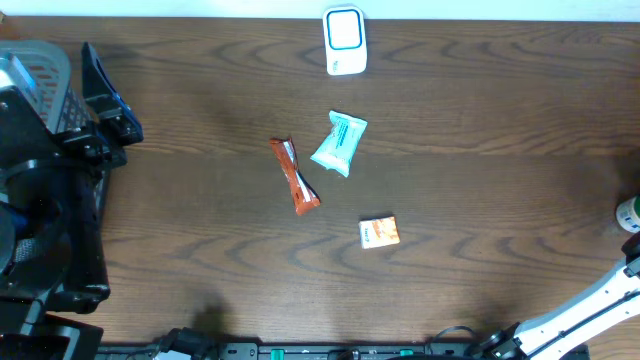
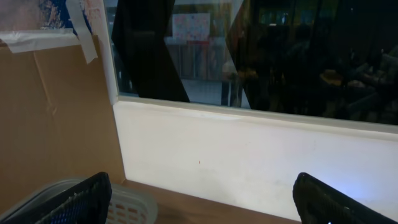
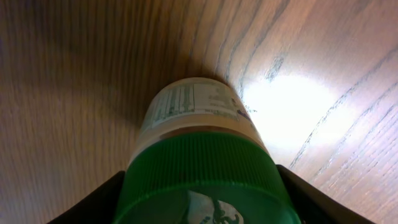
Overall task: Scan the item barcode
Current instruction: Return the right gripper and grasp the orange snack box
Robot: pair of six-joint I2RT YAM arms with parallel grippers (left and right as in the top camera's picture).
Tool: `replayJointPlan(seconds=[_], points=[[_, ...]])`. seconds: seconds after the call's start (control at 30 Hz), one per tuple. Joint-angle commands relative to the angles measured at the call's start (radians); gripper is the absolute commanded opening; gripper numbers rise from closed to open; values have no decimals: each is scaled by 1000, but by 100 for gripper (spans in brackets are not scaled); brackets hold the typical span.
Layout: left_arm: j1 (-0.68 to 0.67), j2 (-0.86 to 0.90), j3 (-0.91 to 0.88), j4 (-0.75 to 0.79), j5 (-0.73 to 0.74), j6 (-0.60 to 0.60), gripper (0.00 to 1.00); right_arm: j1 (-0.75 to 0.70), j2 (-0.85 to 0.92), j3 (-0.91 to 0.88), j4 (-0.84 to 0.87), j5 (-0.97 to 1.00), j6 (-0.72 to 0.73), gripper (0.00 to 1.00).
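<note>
A white bottle with a green ribbed cap stands on the wood table, label facing up in the right wrist view. My right gripper is part open around the cap, one dark finger at each side. Overhead, the bottle shows only at the table's far right edge. The white and blue scanner sits at the back centre. My left gripper is raised at the far left and stands open and empty, facing the wall.
An orange bar, a teal packet and a small orange box lie mid-table. A grey basket stands at the back left, beneath my left gripper. The right arm reaches in from the front right.
</note>
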Motion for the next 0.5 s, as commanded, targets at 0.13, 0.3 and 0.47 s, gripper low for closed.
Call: replayJointPlan(seconds=[0.13, 0.3, 0.47], points=[[5, -6, -6, 6, -2, -9, 93, -6, -65, 12, -65, -35, -8, 79], [5, -6, -6, 6, -2, -8, 94, -14, -162, 12, -143, -33, -5, 99], [5, -6, -6, 6, -2, -9, 94, 0, -274, 12, -291, -173, 15, 69]])
